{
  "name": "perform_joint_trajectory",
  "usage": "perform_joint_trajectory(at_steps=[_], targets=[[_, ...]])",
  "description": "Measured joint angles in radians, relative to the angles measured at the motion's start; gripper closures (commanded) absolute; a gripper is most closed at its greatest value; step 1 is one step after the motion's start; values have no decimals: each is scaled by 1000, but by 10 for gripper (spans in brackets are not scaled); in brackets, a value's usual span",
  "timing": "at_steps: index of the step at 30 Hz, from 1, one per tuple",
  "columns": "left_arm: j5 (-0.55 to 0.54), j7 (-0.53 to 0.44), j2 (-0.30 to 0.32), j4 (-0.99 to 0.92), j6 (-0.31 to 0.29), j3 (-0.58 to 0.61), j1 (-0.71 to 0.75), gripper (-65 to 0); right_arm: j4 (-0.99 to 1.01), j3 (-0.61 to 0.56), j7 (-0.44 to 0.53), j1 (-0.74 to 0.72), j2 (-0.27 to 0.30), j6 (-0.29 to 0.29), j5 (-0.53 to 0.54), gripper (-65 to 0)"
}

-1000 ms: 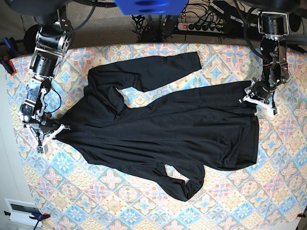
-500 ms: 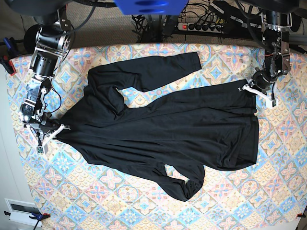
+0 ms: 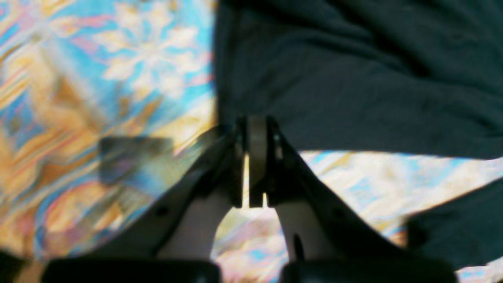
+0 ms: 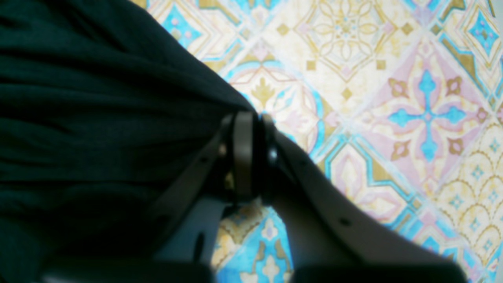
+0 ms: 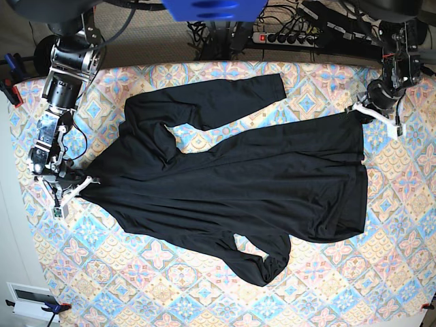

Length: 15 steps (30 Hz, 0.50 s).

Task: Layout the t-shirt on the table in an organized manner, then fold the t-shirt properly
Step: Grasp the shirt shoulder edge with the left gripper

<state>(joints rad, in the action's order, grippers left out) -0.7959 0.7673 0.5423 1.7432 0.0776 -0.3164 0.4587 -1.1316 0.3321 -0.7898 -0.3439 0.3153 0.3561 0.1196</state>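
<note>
The black t-shirt (image 5: pixel 245 177) lies spread across the table (image 5: pixel 320 293), one sleeve (image 5: pixel 225 99) reaching to the back and the other bunched at the front (image 5: pixel 262 262). At the table's left side my right gripper (image 5: pixel 87 181) is shut on a point of the t-shirt (image 4: pixel 98 118); in the right wrist view, black cloth runs in between the pads (image 4: pixel 243 153). My left gripper (image 5: pixel 357 108) hovers shut just beyond the garment's back right corner. Its fingertips (image 3: pixel 255 129) overlap the t-shirt's edge (image 3: pixel 353 90), with light showing between them and no cloth.
A power strip (image 5: pixel 289 37) and cables lie behind the table's back edge. A white box (image 5: pixel 30 300) sits off the front left corner, and clamps (image 5: pixel 10 88) grip the left edge. Bare patterned cloth (image 5: pixel 170 286) runs along the front.
My left gripper has shut and moved up toward the back right, off the t-shirt's right edge. The t-shirt has not shifted. My right arm has stayed still.
</note>
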Motion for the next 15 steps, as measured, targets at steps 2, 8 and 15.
perform_joint_trajectory(at_steps=[2,8,15], targets=[[7,14,-8,-11,9,-17,8,0,0,0,0,0,0,0,0,0],[3,13,-8,-9,7,-20,-61,-39,0,0,0,0,0,0,0,0],[5,19,-33,-78,6,-16,-117,-205,-2,0,0,0,-1,0,0,0]])
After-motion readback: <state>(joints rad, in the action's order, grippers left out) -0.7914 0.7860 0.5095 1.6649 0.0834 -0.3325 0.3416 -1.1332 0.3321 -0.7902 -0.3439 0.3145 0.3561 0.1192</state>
